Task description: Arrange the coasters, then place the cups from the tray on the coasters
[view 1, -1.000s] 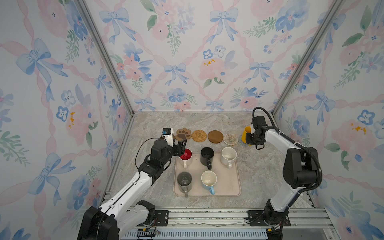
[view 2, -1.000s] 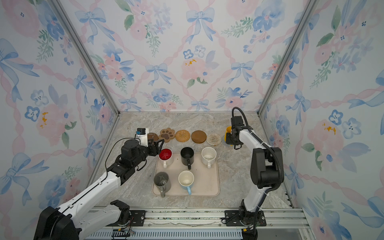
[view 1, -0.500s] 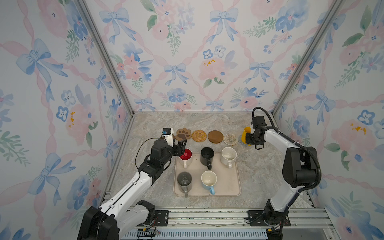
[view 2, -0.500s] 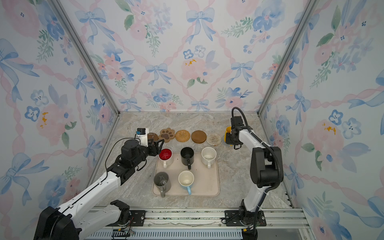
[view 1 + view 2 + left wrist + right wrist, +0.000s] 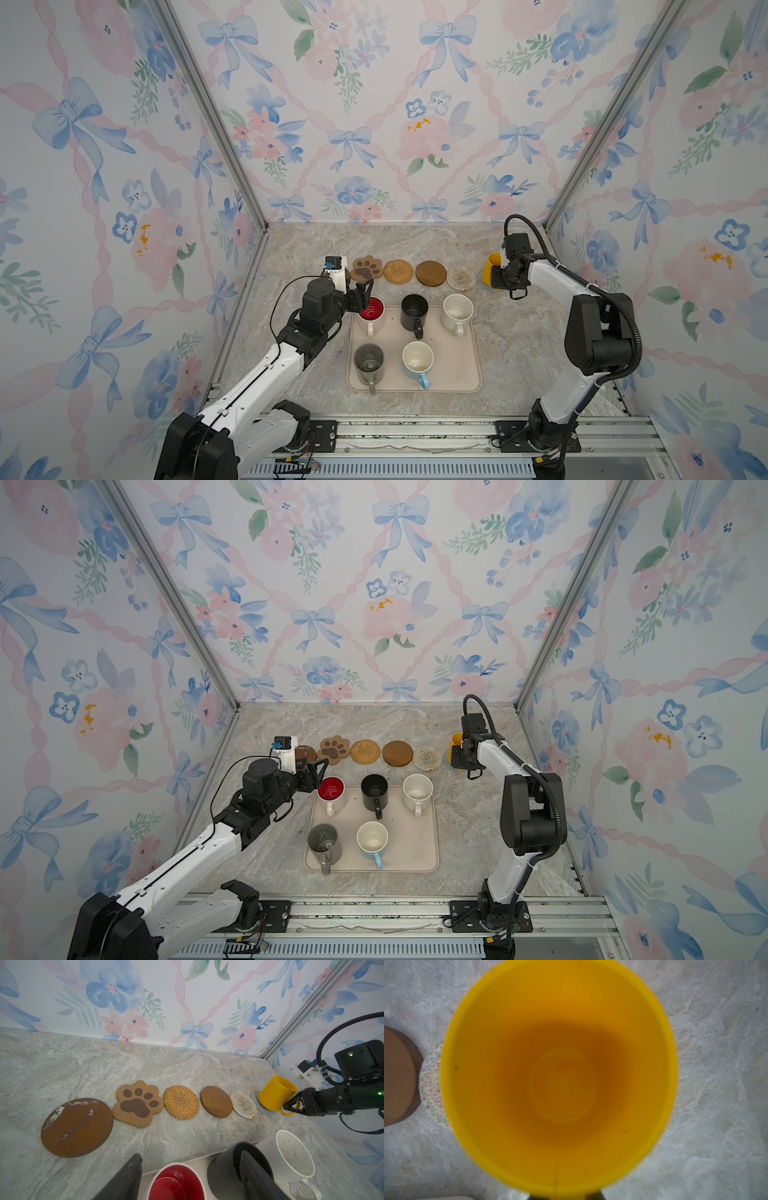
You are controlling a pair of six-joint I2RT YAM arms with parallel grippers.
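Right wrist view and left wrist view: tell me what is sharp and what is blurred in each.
Right wrist view: the yellow mug fills the frame, its rim soft and out of focus, while the table around it is sharper. Left wrist view: the paw coaster is crisp; the left fingers, close to the lens, are dark blurs.

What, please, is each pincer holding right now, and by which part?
The right pincer grips the yellow mug by its handle; the left pincer is open and holds nothing.
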